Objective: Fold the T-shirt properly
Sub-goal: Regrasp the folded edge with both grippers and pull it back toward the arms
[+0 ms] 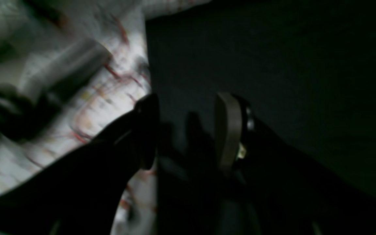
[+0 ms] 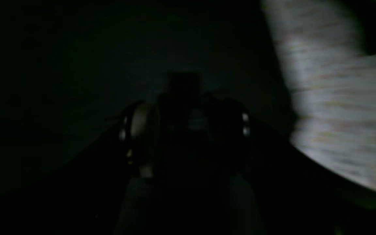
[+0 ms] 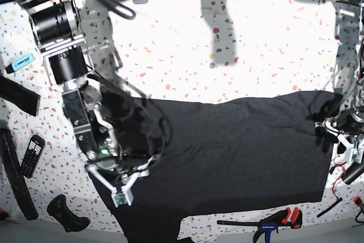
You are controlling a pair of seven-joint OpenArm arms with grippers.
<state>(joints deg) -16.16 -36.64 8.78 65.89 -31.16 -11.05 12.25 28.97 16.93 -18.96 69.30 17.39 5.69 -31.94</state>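
Black T-shirt (image 3: 227, 146) — bottom edge cut off | wrist views dark, blurred

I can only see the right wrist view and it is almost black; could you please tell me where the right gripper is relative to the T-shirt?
Observer: In the base view the right gripper is over the T-shirt, at the end on that view's left.
Operator: Is the shirt spread out?
Observer: Yes, it lies spread flat across the speckled table.
Operator: And the other arm?
Observer: The left gripper is at the shirt's opposite end, and its wrist view shows the jaws apart.
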